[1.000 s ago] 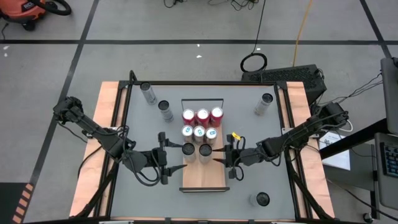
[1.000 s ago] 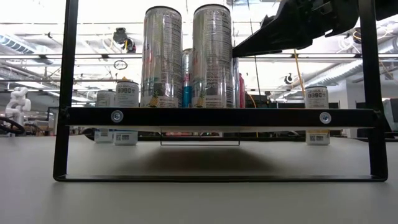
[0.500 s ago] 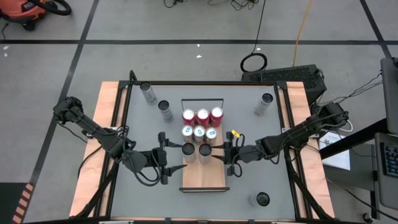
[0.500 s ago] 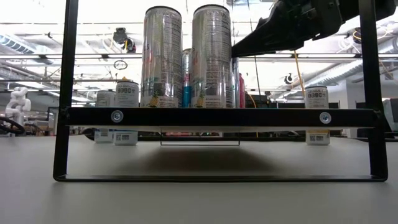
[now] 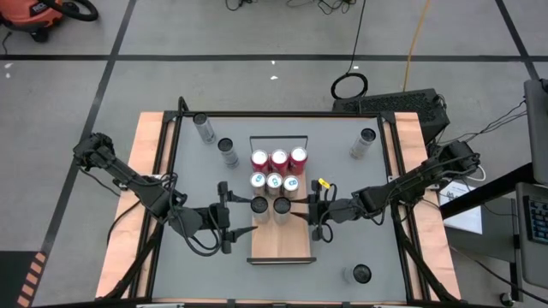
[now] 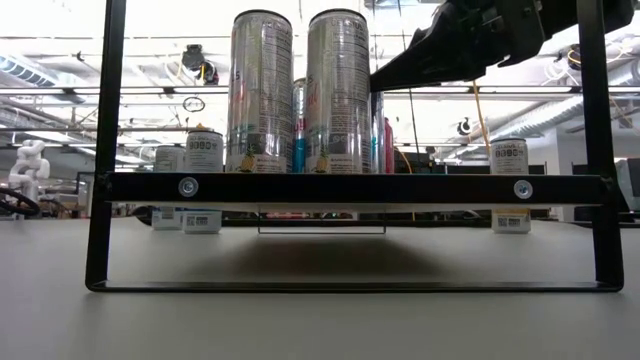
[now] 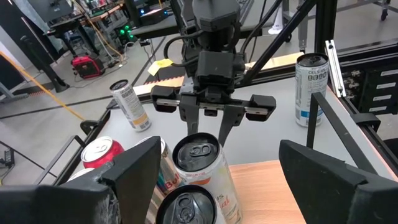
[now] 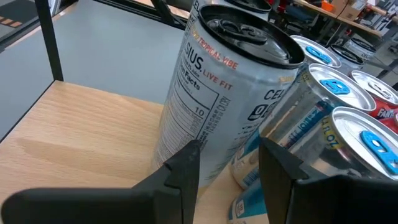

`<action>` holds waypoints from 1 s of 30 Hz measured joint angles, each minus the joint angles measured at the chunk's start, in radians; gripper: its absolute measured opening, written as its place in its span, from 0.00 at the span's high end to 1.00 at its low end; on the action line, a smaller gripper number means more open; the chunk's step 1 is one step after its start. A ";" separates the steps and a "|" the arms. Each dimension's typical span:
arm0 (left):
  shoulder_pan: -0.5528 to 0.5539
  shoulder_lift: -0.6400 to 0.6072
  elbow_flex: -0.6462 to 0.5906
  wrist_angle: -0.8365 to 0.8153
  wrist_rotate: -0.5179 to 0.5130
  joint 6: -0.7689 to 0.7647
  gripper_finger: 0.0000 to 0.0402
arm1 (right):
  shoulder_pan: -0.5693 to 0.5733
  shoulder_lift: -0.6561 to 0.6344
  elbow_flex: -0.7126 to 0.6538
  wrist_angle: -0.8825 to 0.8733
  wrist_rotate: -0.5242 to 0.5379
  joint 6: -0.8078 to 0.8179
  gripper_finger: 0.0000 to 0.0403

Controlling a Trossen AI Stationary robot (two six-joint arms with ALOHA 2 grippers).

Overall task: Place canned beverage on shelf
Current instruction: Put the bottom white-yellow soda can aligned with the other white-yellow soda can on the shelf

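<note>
The shelf point(image 5: 282, 244) is a light-wood board raised on a black frame point(image 6: 350, 188) at mid-table. On it stand three red cans point(image 5: 279, 159), three blue-topped cans point(image 5: 274, 180) and, nearest the bare end, two silver cans side by side: a left one point(image 5: 259, 205) and a right one point(image 5: 282, 206). My right gripper point(image 5: 301, 216) reaches in from the table's right, open by a narrow gap, its tips at the right silver can point(image 8: 217, 93). My left gripper point(image 5: 229, 218) hovers wide open just left of the shelf, facing the left silver can point(image 7: 186, 208) and touching nothing. My right gripper has its fingertips point(image 7: 224, 134) at the right silver can's upper side wall point(image 6: 366, 85), on the side facing the table's right. The fingers come nearly level from the right, slanting slightly down. The gap between them is narrower than the can. The can stands upright on the shelf.
Loose cans stand on the grey table at far left point(image 5: 204, 128) point(image 5: 227, 150), far right point(image 5: 366, 141) and near right point(image 5: 360, 274). A small yellow tag is on my right gripper. A thin black wire rail point(image 5: 278, 139) closes the shelf's far end.
My right gripper's fingertips have shifted a little toward the far edge and toward the right silver can. Its gap is unchanged.
</note>
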 joint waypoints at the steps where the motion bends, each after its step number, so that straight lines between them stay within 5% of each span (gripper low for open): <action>1: 0.000 0.000 0.000 0.000 0.000 0.000 0.21 | 0.000 0.000 0.000 0.001 -0.003 0.000 0.73; 30: 0.000 0.000 0.000 0.000 0.004 -0.007 0.21 | -0.038 0.000 0.000 0.008 -0.084 -0.009 0.73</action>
